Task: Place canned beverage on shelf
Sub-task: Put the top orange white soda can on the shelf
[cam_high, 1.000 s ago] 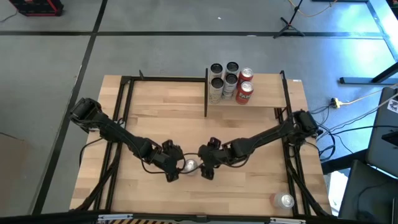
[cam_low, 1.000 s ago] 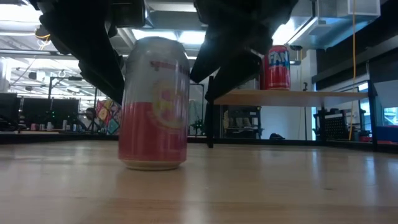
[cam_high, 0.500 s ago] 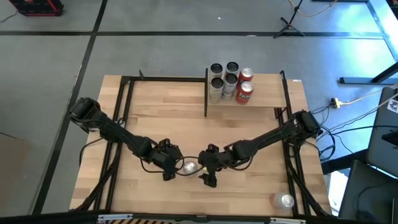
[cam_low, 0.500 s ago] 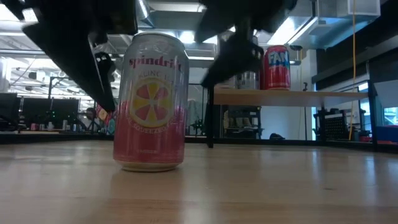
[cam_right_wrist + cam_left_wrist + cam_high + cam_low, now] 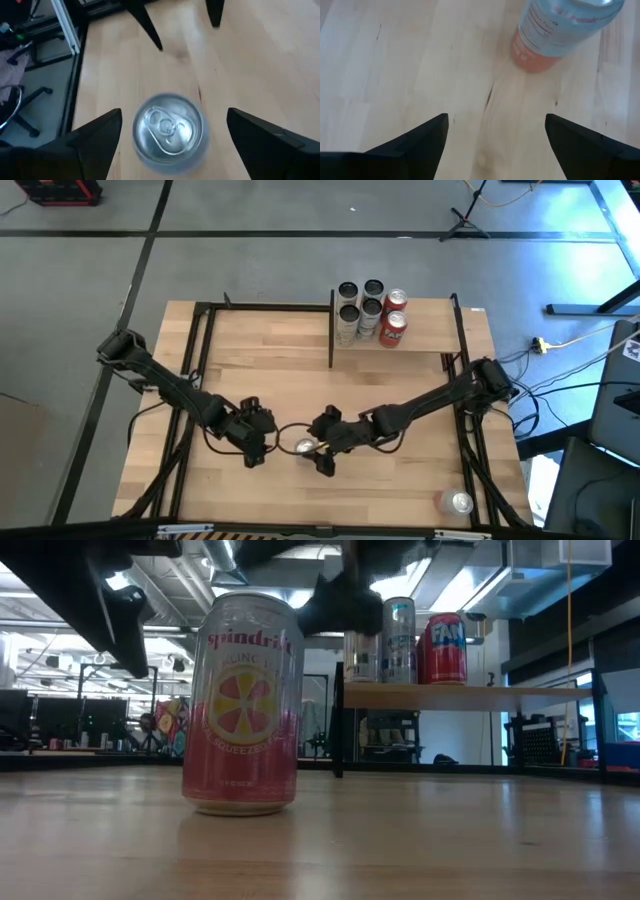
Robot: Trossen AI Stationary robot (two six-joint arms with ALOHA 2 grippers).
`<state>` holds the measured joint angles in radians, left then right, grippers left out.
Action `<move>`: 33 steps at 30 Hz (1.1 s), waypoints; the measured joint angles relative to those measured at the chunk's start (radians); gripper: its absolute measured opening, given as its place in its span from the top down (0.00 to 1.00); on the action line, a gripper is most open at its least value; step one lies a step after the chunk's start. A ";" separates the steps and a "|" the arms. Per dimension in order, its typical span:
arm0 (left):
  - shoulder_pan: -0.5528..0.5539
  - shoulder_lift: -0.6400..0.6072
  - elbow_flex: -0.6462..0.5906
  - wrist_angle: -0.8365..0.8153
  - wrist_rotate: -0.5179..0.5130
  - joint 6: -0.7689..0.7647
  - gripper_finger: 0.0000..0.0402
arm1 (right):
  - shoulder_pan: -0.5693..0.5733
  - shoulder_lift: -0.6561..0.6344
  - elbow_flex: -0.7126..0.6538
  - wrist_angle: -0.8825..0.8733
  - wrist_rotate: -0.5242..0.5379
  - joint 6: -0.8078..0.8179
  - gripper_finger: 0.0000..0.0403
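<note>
**A:** What has changed around the pink can?

**B:** A second ago both grippers crowded it. Now the left gripper has backed off toward nine o'clock, its fingers spread with only bare table between them. The can stands upright just past its tips, untouched.

**A:** And the right gripper?

**B:** It has closed in from three o'clock. Its wrist view looks down on the can's silver lid, fingers wide apart on either side, not yet clamped.

**A:** So the right arm takes the pick?

**B:** That seems likely: a handover of the job, with the grasp still to come. The can sits near the middle of the table; the shelf is well away at one o'clock, already carrying five cans.

**A:** Anything else?

**B:** A spare can at five o'clock.
</note>
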<state>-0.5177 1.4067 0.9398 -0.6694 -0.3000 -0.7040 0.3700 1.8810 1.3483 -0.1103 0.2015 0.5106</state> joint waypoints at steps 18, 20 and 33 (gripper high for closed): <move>-0.008 0.000 0.000 -0.015 0.026 0.017 0.18 | -0.004 0.122 -0.002 0.054 0.015 -0.022 0.13; -0.008 0.000 0.000 -0.018 0.026 0.030 0.18 | -0.004 0.136 -0.001 0.064 0.016 -0.022 0.13; -0.009 -0.070 0.000 -0.070 0.037 0.086 0.18 | -0.005 0.055 -0.003 0.018 0.033 0.004 0.35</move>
<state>-0.5266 1.3371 0.9398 -0.7389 -0.2630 -0.6182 0.3649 1.9360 1.3454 -0.0927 0.2342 0.5148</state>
